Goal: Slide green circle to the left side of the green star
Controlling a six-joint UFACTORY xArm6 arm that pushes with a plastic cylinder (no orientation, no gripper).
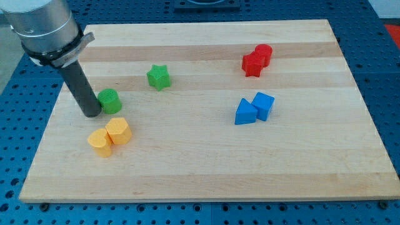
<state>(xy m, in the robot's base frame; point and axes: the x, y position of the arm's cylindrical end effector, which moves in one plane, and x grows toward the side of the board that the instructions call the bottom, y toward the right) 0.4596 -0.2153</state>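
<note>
The green circle (110,100) lies on the wooden board at the view's left. The green star (159,77) lies up and to the right of it, about a block's width away. My tip (91,114) rests on the board right against the circle's left side, touching or nearly touching it. The dark rod rises from there toward the view's top left.
Two yellow blocks (109,135) lie side by side just below the green circle. Two blue blocks (254,108) sit right of centre, and two red blocks (257,60) sit at the upper right. The board's left edge (47,125) is close to my tip.
</note>
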